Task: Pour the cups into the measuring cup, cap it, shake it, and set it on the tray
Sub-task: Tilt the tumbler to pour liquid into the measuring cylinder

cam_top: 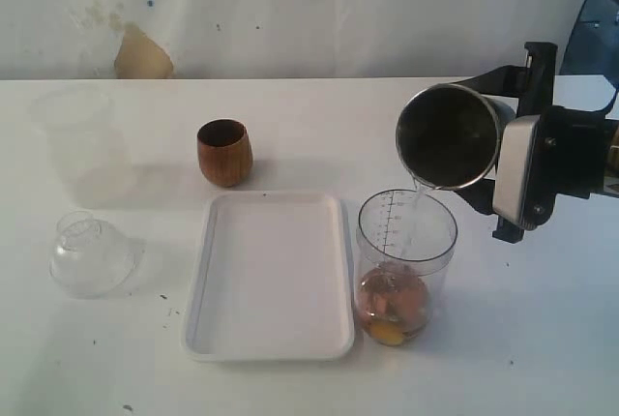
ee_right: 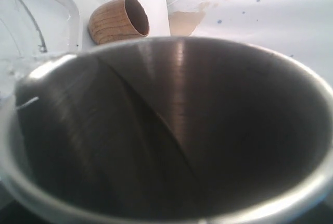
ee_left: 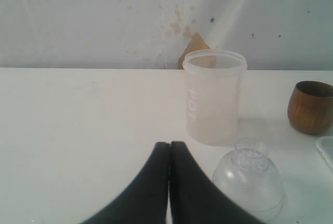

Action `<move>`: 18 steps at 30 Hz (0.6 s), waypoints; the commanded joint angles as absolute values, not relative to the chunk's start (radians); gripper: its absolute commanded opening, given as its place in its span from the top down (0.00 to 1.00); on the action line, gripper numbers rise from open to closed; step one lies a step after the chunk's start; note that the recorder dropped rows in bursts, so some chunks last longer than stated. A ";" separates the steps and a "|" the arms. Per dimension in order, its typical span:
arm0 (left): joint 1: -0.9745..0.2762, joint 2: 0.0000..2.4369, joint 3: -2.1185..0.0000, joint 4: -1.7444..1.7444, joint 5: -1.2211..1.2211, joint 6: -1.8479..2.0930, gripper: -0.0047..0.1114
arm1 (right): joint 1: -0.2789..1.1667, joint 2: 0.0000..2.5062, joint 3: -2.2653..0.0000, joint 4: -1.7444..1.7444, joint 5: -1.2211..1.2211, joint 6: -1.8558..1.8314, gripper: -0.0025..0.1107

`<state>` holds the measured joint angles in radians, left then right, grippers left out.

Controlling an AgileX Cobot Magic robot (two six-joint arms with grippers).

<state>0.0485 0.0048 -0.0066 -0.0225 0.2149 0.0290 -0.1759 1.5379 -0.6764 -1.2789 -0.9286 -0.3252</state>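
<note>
Exterior view: your right jaws clamp the tilted steel tumbler (cam_top: 450, 135), pouring into the measuring cup (cam_top: 406, 266) beside the tray (cam_top: 200, 285), left jaws together; next, drain it and stand it on the table (cam_top: 542, 339)

The tray (cam_top: 271, 281) lies on the table (cam_top: 542, 339). Behind its far left corner, apart from it, stands the wooden cup (cam_top: 224, 152). Just beside the tray's right edge, toward the front, stands the measuring cup (cam_top: 406, 242) with some pieces (cam_top: 392, 305) in its bottom; the tumbler (cam_top: 450, 135) hangs tipped above it. Left of the tray lies the lid (cam_top: 92, 253), and farther back on that side a plastic cup (cam_top: 77, 140).
</note>
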 commanded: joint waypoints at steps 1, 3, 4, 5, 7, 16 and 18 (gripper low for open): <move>0.048 0.000 0.000 -0.025 0.204 0.027 0.95 | -0.180 1.524 -0.688 -1.253 -0.964 -0.336 0.98; 0.048 0.000 0.000 -0.025 0.204 0.027 0.95 | -0.180 1.524 -0.688 -1.253 -0.967 -0.336 0.98; 0.048 0.000 0.000 -0.025 0.204 0.027 0.95 | -0.180 1.524 -0.688 -1.253 -0.967 -0.336 0.98; 0.048 0.000 0.000 -0.025 0.204 0.027 0.95 | -0.180 1.524 -0.688 -1.253 -0.967 -0.336 0.98; 0.048 0.000 0.000 -0.025 0.204 0.027 0.95 | -0.180 1.524 -0.688 -1.253 -0.967 -0.336 0.98; 0.048 0.000 0.000 -0.025 0.204 0.027 0.95 | -0.180 1.524 -0.688 -1.253 -0.973 -0.365 0.98; 0.048 0.000 0.000 -0.025 0.204 0.027 0.95 | -0.180 1.524 -0.688 -1.253 -0.973 -0.367 0.98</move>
